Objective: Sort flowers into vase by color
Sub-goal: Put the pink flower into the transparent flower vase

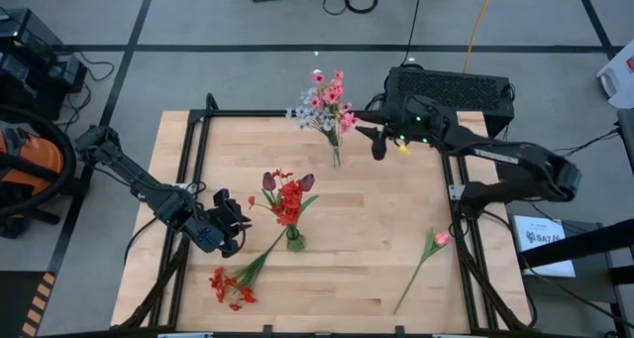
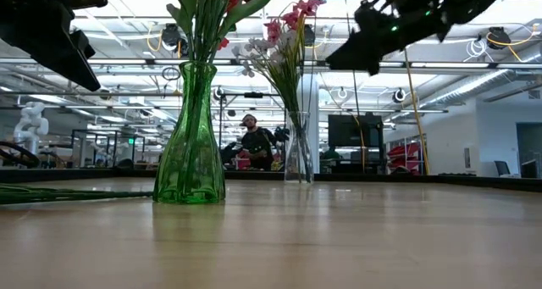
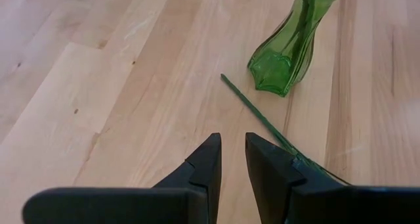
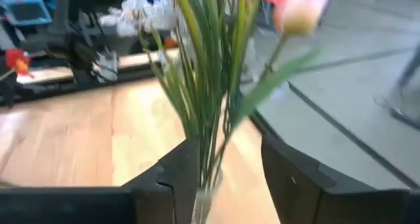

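1. The right gripper (image 1: 377, 143) hangs in the air just beside the clear vase (image 1: 336, 158), at the far side of the table (image 1: 416, 199). Its fingers are spread and grip nothing. In its wrist view the green stems (image 4: 209, 119) of the pink and white bunch (image 1: 324, 102) stand between the two fingers (image 4: 176, 175), so it is right up against the bouquet.

2. The step in hand looks like the moment just after a pink flower has gone into that vase. The next move probably calls for pulling straight back, so the fingers do not drag the stems or tip the vase.

3. One pink tulip (image 1: 440, 239) lies on the table well away from this gripper, at the near right. It seems the likely next pick.

4. The left gripper (image 1: 226, 226) hovers low over the near left, fingers almost together and empty. A thin green stem (image 3: 259, 115) lies just past its tips.

5. That stem belongs to a red cluster (image 1: 228, 285) lying flat, near the green vase (image 1: 294, 241) that holds red and maroon flowers (image 1: 287, 197). The vase stands close, so a grasp there needs care.
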Controlling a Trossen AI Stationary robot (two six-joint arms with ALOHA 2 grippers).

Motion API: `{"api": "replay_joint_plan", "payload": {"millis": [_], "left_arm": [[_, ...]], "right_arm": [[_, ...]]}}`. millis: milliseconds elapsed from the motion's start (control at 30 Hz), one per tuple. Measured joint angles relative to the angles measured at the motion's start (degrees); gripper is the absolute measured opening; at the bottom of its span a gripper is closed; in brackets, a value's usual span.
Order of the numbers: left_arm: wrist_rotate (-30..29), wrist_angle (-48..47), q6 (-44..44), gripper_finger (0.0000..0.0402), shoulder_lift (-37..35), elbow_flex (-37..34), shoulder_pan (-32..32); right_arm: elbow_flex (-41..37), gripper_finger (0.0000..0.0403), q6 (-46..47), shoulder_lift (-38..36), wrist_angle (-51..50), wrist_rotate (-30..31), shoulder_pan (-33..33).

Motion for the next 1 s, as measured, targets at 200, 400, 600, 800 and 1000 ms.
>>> {"api": "replay_joint_plan", "payload": {"millis": [200,400,600,800,1000], "left_arm": [[0.00,-0.02,0.00,0.0075,0.02,0.00,0.00],[0.67,-0.01,0.01,0.0075,-0.01,0.00,0.00],[3.53,0.08,0.00,0.0075,0.02,0.00,0.00],[7.42,0.34,-0.09,0.0075,0.02,0.00,0.00],[8.22,0.37,-0.11,0.0075,0.01,0.00,-0.07]], "right_arm": [[0.00,0.0133,7.80,-7.88,-18.56,6.83,3.61],[0.00,0.0108,28.42,-11.21,-34.68,11.75,8.21],[0.00,0.0072,50.06,-11.06,-43.79,13.42,16.38],[0.00,0.0023,69.84,-9.82,-44.42,22.30,30.01],[0.00,0.0003,86.74,-6.80,-43.47,26.76,42.10]]}}
